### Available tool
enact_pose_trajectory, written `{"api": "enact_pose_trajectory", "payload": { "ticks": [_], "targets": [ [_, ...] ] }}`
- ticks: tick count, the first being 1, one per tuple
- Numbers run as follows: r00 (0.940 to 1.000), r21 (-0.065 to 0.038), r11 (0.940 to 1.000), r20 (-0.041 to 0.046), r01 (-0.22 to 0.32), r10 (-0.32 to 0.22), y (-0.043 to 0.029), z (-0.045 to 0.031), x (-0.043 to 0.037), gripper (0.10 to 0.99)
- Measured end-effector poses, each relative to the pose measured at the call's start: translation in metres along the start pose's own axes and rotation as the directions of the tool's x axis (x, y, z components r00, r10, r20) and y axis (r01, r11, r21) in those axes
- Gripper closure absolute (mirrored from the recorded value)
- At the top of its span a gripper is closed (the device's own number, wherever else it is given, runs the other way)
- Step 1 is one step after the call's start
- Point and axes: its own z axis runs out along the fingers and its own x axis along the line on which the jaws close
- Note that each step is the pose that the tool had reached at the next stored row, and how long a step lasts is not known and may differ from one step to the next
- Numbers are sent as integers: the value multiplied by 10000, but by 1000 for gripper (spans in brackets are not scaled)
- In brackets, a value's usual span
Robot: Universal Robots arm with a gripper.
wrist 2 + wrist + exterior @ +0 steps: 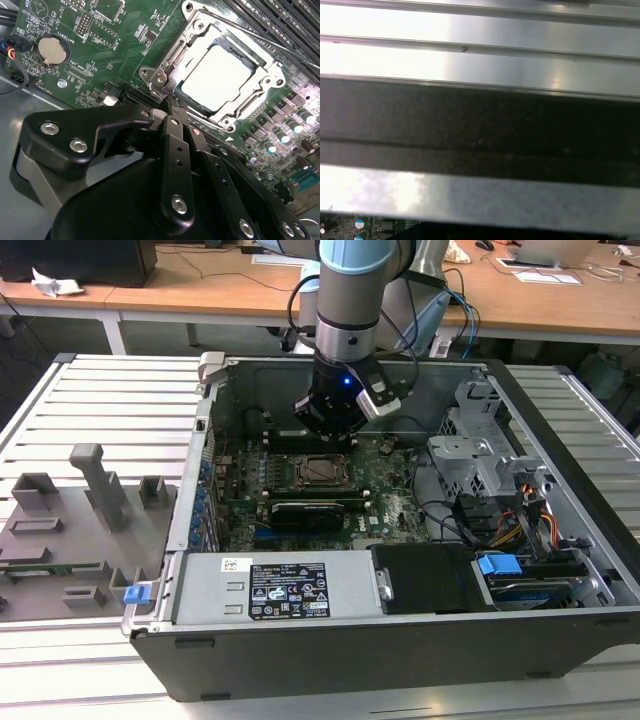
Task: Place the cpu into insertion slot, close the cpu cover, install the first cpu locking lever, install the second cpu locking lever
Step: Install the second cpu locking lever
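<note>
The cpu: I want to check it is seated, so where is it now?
The cpu lies in the insertion slot, framed by the cpu cover, just beyond the gripper in the second wrist view; in the exterior view it sits mid-motherboard.

Exterior view high over open case (400,640), wrist views close.

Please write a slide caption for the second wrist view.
Hand beside the insertion slot, cpu seated under the lowered cpu cover.

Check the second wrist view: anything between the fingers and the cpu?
In the second wrist view, the rim of the silver cpu cover and its hinge edge lie between the fingers and the cpu; nothing loose there.
</note>
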Motion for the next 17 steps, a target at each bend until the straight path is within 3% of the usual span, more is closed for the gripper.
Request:
{"api": "enact_pose_trajectory", "payload": {
  "ticks": [14, 17],
  "targets": [
    [10000, 1, 10000, 0, -1, 1, -53, -1, 4, 980],
    [10000, 1, 10000, 0, 0, 0, -52, -43, 3, 980]
  ]
}}
